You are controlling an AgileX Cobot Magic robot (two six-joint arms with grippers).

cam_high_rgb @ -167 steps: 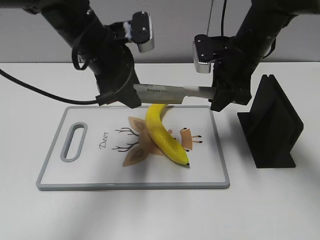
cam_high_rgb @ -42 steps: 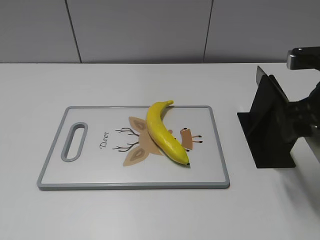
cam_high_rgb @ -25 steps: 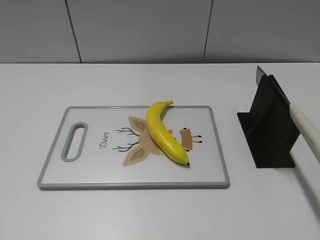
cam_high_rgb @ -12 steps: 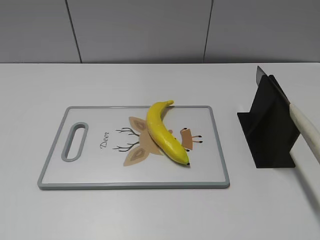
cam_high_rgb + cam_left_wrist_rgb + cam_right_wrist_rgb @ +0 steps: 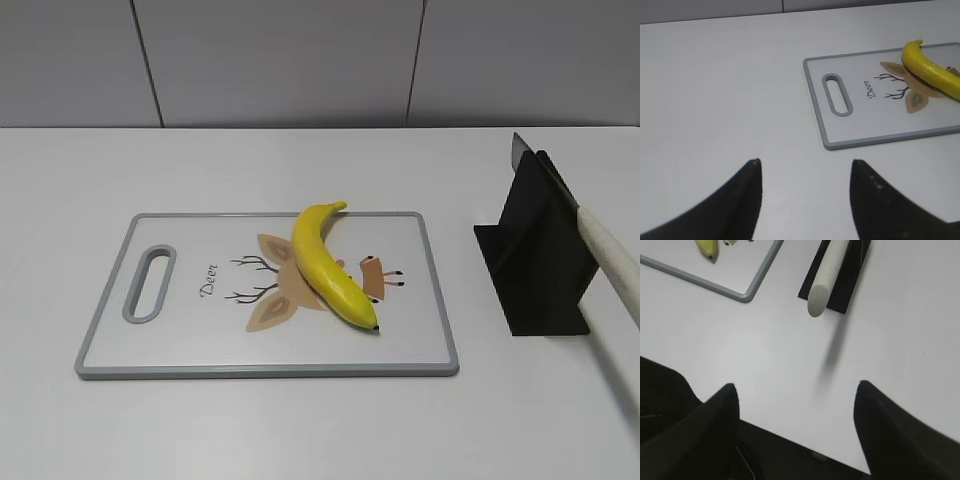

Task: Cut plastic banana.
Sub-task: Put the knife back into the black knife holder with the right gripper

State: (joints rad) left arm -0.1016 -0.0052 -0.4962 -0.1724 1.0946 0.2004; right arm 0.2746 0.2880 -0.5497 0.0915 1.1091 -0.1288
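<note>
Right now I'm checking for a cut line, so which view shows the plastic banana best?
Exterior view: the whole plastic banana lies uncut on the cutting board. Left wrist view crops it at the edge; right wrist shows only its tip.

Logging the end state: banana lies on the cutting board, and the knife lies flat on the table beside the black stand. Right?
Not quite. In the exterior view the knife sits slotted in the black stand, handle sticking out, not flat on the table. The banana does lie on the cutting board.
</note>
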